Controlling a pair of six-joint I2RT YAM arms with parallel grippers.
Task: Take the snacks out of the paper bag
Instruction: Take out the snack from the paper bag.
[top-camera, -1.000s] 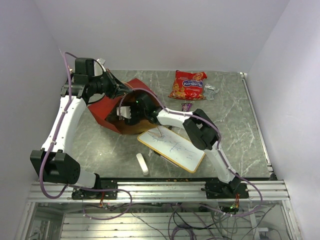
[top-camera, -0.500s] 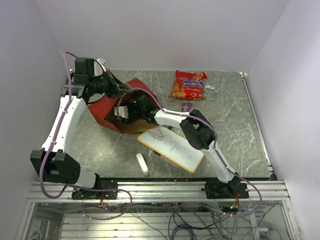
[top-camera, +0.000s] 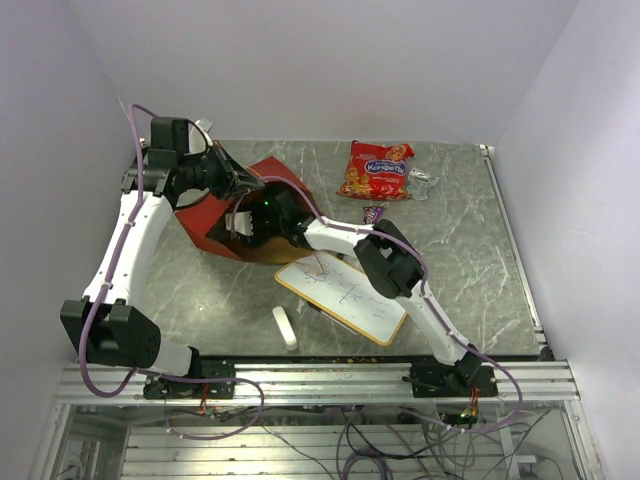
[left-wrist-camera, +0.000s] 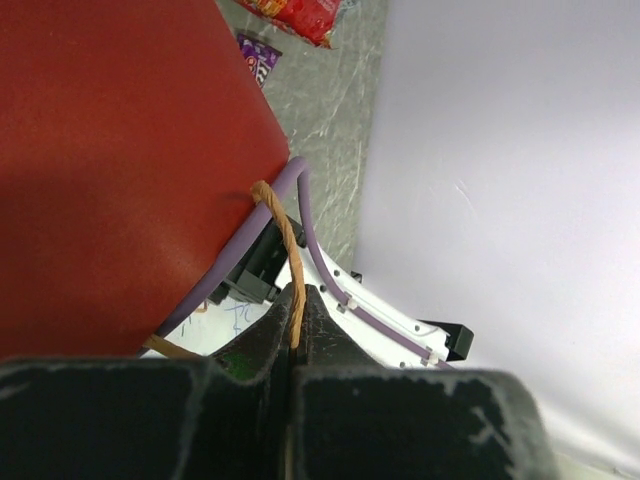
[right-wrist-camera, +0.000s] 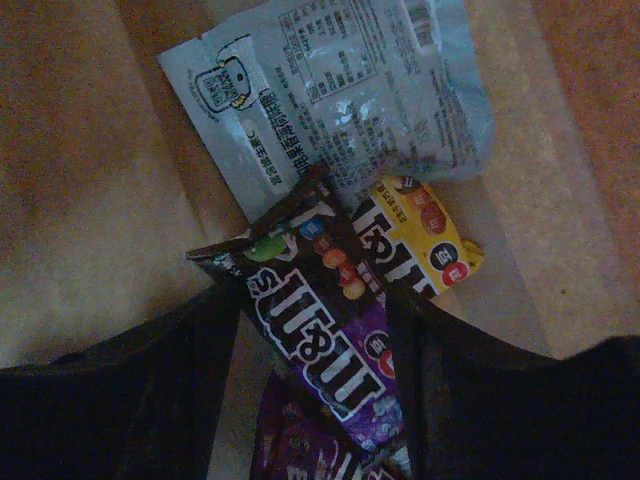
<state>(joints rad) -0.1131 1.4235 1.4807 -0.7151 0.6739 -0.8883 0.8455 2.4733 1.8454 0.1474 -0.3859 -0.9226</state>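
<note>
Where the paper bag (top-camera: 205, 222) lies tipped on the tabletop (top-camera: 460, 260), the overhead shows the right hand (top-camera: 247, 222) in its mouth. Left wrist: left hand (left-wrist-camera: 297, 300) clamped on the twine handle (left-wrist-camera: 282, 225). Right wrist: fingers (right-wrist-camera: 150, 380) apart, straddling a purple candy pack (right-wrist-camera: 320, 340) inside.

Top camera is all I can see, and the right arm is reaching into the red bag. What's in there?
Observer: I count at least three: a purple pack, a yellow pack and a pale packet.
Operator: Is the gripper near one?
Observer: Yes. The right gripper is open, with the purple pack between its fingers.
Operator: What's the left gripper pinching?
Observer: The left gripper is shut on the twine handle of the bag.
</note>
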